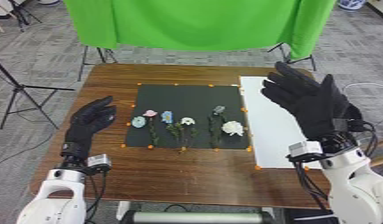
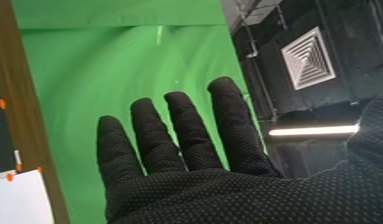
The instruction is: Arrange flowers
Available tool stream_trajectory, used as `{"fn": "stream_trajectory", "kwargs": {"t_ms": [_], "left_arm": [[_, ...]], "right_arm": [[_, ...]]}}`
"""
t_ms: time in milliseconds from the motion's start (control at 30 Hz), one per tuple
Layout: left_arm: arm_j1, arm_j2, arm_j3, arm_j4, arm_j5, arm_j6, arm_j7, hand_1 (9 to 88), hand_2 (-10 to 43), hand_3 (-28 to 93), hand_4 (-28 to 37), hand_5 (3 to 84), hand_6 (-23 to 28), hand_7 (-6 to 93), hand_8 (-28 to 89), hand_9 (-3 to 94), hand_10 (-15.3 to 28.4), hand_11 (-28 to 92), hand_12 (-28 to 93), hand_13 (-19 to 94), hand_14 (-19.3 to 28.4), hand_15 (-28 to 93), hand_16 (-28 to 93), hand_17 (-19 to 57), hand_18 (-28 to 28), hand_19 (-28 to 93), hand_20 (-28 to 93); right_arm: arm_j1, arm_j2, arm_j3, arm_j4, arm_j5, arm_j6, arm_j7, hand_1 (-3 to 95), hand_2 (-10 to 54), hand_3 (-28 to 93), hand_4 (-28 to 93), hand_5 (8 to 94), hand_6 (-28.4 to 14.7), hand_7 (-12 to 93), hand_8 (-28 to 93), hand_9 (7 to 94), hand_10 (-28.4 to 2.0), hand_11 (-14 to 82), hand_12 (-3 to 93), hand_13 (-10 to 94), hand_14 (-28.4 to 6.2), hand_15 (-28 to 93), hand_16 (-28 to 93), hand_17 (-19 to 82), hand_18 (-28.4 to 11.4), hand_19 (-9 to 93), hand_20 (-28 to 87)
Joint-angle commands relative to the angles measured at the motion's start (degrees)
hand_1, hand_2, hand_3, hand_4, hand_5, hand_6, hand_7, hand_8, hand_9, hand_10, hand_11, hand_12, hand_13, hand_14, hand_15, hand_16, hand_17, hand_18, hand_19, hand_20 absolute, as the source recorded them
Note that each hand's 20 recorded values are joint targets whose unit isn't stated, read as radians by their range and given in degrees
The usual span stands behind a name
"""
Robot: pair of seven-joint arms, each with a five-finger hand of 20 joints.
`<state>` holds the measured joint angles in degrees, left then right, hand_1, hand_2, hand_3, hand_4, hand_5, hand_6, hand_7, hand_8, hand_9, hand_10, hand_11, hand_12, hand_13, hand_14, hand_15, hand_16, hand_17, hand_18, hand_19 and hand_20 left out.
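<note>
Note dotted black fabric on the right hand (image 1: 307, 102) at the right of the head view, with fingers straight and spread, and black fabric on the left hand (image 1: 94, 120) at left, relaxed. Observe, mid-frame on a flat, dark mat (image 1: 192, 95) over a smooth brown wooden table (image 1: 170, 175), flowers (image 1: 233, 128) with rounded pink, pale blue and white heads and thin green stems.

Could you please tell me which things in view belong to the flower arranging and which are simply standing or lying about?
Part of the job: pink flower, pale blue flower, blue flower, small white flower, greyish flower, large white flower, dark mat, probably the white sheet.

Just about: green cloth, tripod, light tube.
</note>
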<state>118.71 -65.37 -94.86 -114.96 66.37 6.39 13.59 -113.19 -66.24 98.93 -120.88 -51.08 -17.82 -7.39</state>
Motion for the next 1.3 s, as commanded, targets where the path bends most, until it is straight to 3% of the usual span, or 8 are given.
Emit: {"fn": "stream_trajectory", "kwargs": {"t_ms": [33, 433, 633, 700, 800, 900, 1100, 1300], "left_arm": [[1.3, 0.04, -0.49, -1.25, -3.44, 0.79, 1.47, 49.2, -5.0, 62, -17.7, 42.3, -3.5, 22.3, -12, 45.8, 10.2, 22, 10, 37, 14.0, 19, 0, 6.5, 10.1, 5, 18], [2.2, -0.79, 0.85, -1.87, -6.12, 3.21, 2.18, 45.6, -4.9, 63, -17.6, 43.0, -2.7, 20.8, -11, 46.0, 10.9, 22, 10, 37, 14.6, 20, -1, 6.9, 9.6, 4, 18], [2.4, -0.85, 0.73, -2.2, -6.21, 2.35, 1.81, 44.9, -5.5, 63, -17.5, 40.8, -2.8, 20.2, -11, 45.8, 11.0, 22, 11, 37, 14.7, 21, 0, 6.3, 10.6, 6, 18], [2.6, -0.75, 0.94, -2.31, -6.82, 3.71, 2.21, 45.1, -5.2, 62, -17.6, 41.1, -2.9, 19.3, -11, 60.0, 11.9, 33, 15, 39, 15.7, 20, -1, 6.6, 10.6, 5, 18], [1.9, -0.41, 1.59, -2.09, -8.38, 4.42, 2.47, 44.9, -5.3, 62, -16.9, 42.3, -2.5, 18.6, -10, 66.2, 12.6, 54, 20, 43, 16.8, 21, -1, 6.9, 10.8, 4, 18], [1.0, -0.31, 1.97, -1.66, -7.57, 3.4, 2.16, 44.6, -5.4, 62, -16.4, 43.8, -2.1, 18.0, -10, 67.4, 13.0, 63, 22, 45, 17.2, 22, -2, 6.9, 10.9, 4, 18], [1.3, -0.14, 1.48, -1.88, -7.68, 2.67, 1.79, 44.0, -5.1, 61, -16.7, 48.0, -1.6, 17.9, -10, 70.2, 13.8, 72, 25, 48, 17.4, 22, -2, 7.1, 11.1, 4, 18], [1.1, 0.1, 1.49, -1.74, -8.22, 4.03, 1.81, 43.5, -5.0, 61, -16.1, 52.8, -1.2, 17.5, -10, 75.6, 14.1, 79, 27, 58, 19.3, 25, -4, 7.7, 10.7, 2, 16]], "right_arm": [[-4.6, -0.1, 1.4, -0.6, 1.0, -1.1, 0.4, 3.0, -2.4, 76, -18, 40.6, -1.0, 7, -7, 37.2, -14.6, 3.6, 11.1, 26, -16.7, 5, 14, 11, -17.9, 6, 18], [-5.4, -1.1, 1.9, -1.2, 1.4, -0.4, 0.4, 2.9, -2.6, 76, -18, 41.6, -0.9, 7, -7, 39.6, -14.7, 4.3, 11.9, 28, -17.0, 7, 14, 12, -18.2, 6, 19], [-6.1, -1.7, 3.1, -1.6, 0.4, -3.7, 2.5, 3.2, -0.5, 75, -18, 50.4, -1.1, 9, -7, 74.4, -16.9, 18.7, 19.4, 42, -17.0, 13, 14, 16, -18.0, 7, 21], [-5.9, -1.9, 2.0, -1.3, 0.2, -2.4, 2.5, 3.3, -0.2, 75, -18, 51.1, -1.0, 9, -7, 76.9, -16.9, 21.4, 20.1, 45, -16.9, 15, 14, 16, -18.4, 7, 22], [-5.0, -1.9, 1.3, -1.1, 0.1, -2.2, 1.3, 3.1, -0.1, 75, -18, 51.2, -1.1, 9, -7, 75.3, -16.9, 20.5, 19.8, 45, -17.2, 15, 15, 16, -18.9, 8, 23], [-5.4, -1.6, 1.3, -1.5, -0.4, -0.9, 0.7, 3.0, -0.1, 75, -18, 54.4, -1.2, 9, -7, 67.6, -16.6, 13.5, 18.3, 43, -17.3, 15, 17, 16, -19.2, 9, 23], [-6.3, -1.4, 0.6, -1.9, -0.6, 2.3, -1.3, 3.6, 0.5, 75, -18, 77.9, -1.5, 23, -8, 56.0, -16.0, 7.3, 16.8, 37, -16.6, 11, 18, 16, -18.8, 7, 24], [-4.6, -0.8, -0.3, -0.8, 0.4, 0.3, -1.7, 4.3, 0.4, 76, -18, 85.3, -3.3, 40, -8, 63.0, -15.4, 8.8, 14.9, 36, -15.5, 11, 17, 17, -17.7, 5, 25]]}}
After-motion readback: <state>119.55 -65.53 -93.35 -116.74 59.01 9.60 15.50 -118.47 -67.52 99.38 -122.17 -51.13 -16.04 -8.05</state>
